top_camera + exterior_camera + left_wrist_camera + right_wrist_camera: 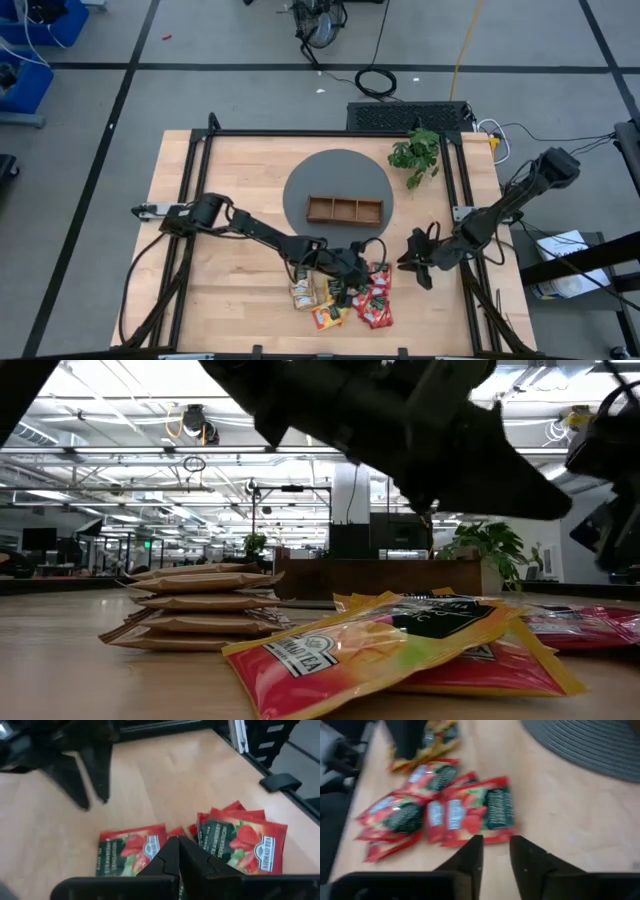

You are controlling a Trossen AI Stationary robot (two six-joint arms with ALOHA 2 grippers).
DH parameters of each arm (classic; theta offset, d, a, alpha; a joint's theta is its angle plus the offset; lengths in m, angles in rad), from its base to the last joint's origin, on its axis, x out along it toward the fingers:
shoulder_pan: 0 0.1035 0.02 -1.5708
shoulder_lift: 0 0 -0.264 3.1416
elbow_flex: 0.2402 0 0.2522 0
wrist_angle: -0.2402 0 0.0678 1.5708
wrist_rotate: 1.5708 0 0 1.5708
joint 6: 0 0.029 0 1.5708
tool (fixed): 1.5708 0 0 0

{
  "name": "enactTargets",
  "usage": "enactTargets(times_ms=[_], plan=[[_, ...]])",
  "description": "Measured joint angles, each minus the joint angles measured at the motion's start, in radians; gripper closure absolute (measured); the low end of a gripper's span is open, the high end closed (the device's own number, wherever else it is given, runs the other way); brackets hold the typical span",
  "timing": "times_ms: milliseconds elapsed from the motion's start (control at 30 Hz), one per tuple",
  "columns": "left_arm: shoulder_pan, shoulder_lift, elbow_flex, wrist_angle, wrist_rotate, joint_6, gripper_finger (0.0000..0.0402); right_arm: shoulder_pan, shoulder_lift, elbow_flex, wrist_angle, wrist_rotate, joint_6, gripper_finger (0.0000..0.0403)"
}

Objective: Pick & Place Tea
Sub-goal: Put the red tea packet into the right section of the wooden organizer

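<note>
Red tea (377,303) sachets, green panels, print seemingly strawberry.

The small flat square tea-bag sachets (340,298) lie in a loose cluster on the wooden table, at about six o'clock from the table's centre. Glossy red sachets with strawberry pictures and dark green label panels (470,810) overlap one another flat at the cluster's three o'clock side. Orange-yellow sachets (360,645) lie slightly tilted at its middle and six o'clock edge, one resting on another. Beige sachets with dark print (195,605) sit stacked flat at the nine o'clock side.
</note>
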Motion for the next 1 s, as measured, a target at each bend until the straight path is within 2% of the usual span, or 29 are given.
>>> enactTargets(times_ms=[200,333,733,900,1000], plan=[[0.007,0.025,0.026,-0.024,0.008,0.002,0.0395,-0.056,0.039,-0.004,0.002,0.015,0.091,0.0241],[0.007,0.033,0.028,-0.014,0.034,0.0,0.0397,-0.073,0.068,-0.004,0.004,-0.052,0.137,0.0221],[0.024,0.087,0.03,0.016,0.043,-0.028,0.0395,-0.074,0.133,-0.003,0.032,-0.05,0.199,0.023],[0.03,0.113,0.083,0.004,0.06,-0.04,0.0398,-0.073,0.138,-0.003,0.039,-0.035,0.204,0.023],[0.027,0.137,0.111,-0.063,0.064,-0.044,0.0396,-0.073,0.15,-0.003,0.05,-0.028,0.204,0.0233]])
